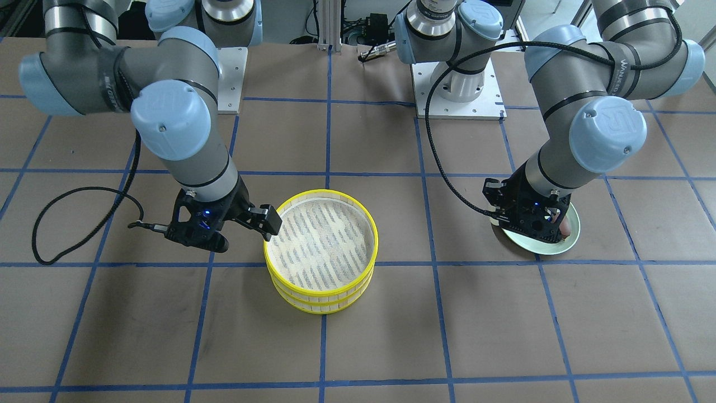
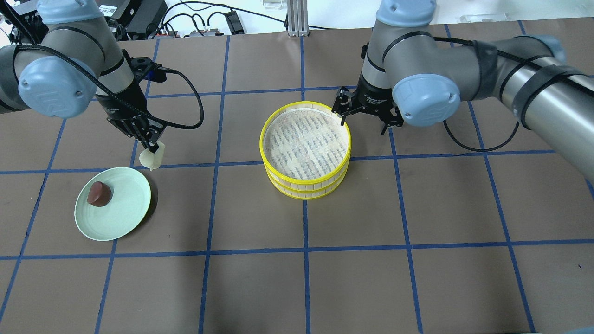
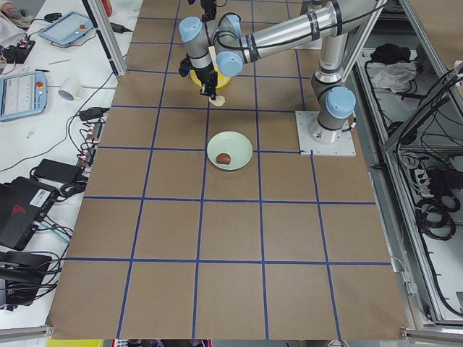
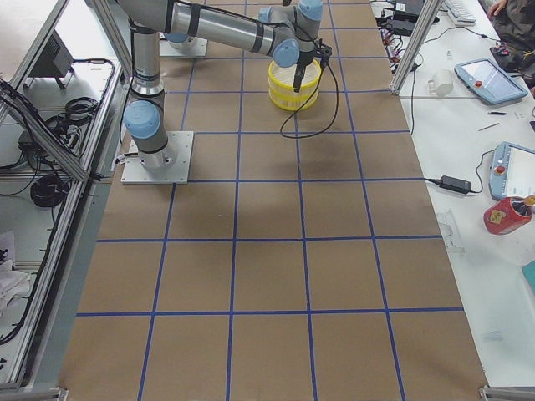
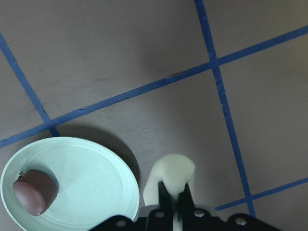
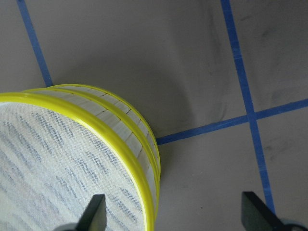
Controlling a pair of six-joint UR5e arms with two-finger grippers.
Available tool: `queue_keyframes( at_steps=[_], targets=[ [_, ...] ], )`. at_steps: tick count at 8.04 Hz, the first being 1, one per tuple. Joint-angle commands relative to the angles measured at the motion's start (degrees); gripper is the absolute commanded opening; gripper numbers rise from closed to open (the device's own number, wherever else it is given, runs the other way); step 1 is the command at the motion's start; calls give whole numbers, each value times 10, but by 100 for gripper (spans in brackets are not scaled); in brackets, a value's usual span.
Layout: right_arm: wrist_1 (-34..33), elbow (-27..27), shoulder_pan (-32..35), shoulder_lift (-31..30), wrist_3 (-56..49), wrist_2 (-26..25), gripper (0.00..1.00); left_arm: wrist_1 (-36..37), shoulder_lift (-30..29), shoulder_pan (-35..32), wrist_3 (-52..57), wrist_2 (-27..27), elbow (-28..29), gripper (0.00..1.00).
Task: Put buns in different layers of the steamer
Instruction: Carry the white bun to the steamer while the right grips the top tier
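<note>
Overhead exterior | left claw (image 2: 153, 147) grips cream bun (image 2: 149, 160) | arm cap (image 1: 607, 133) reads UR

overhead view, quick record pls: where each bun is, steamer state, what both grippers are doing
cream bun: pinched in left gripper, off the plate
brown bun: on the plate
steamer layers: stacked, top mesh empty
left gripper: shut on cream bun
right gripper: open, fingers well above the top rim
</note>
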Motion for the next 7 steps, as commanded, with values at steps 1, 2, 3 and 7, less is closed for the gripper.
queue_keyframes(
  at_steps=[1, 2, 3, 7],
  targets=[
    [-45, 15, 17, 37, 21, 0, 95, -1, 2, -23, -36, -4, -1, 0],
    [-46, 21, 17, 41, 19, 4, 94, -1, 5, -46, -70, -21, 0, 0],
    [-45, 23, 18, 43, 14, 5, 94, -1, 11, -69, -102, -23, 0, 0],
    [-41, 22, 18, 36, 18, 6, 24, -12, 44, -89, -120, -44, 0, 0]
  ],
)
